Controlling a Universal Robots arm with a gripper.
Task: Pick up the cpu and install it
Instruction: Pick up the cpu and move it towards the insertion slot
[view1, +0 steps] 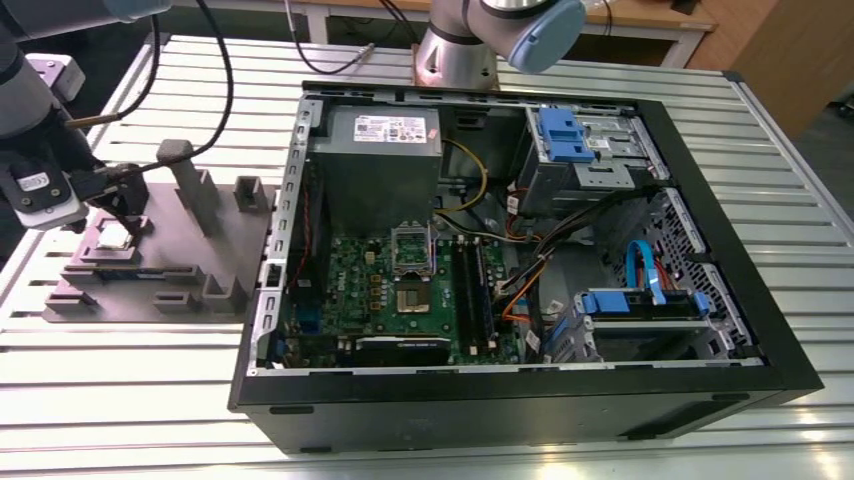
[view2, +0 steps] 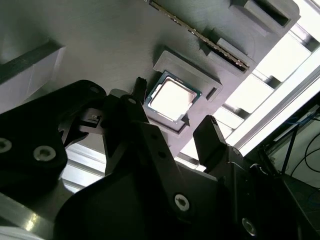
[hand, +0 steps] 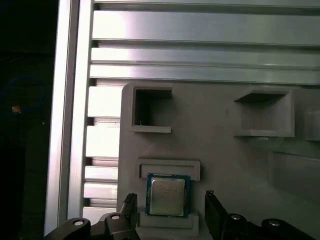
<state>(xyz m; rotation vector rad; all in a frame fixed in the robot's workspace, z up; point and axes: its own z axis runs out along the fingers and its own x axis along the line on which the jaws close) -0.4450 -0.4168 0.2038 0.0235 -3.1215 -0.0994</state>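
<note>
pincer (view2: 175, 101): open, holding nothing; fingers (hand: 214, 212) stand either side of the cpu (hand: 168, 196), apparently clear of it
cpu: flat in its recess on the grey fixture (view1: 227, 240), on the counter (view1: 134, 340), off the exterior view's left of the pc case (view1: 534, 400)
step: my read, lining up the grasp
centring: equal gap each side, so both fingers meet opposite edges together
grip: edges only, chip level, light squeeze
risk: an off-centre close likely skews the chip against the recess lip

Slatted metal table (view1: 787, 200), grey holder block (view1: 174, 260) on it toward the exterior view's left, open computer case (view1: 507, 400) just beside the block, arm base (view1: 454, 65) behind the case
</note>
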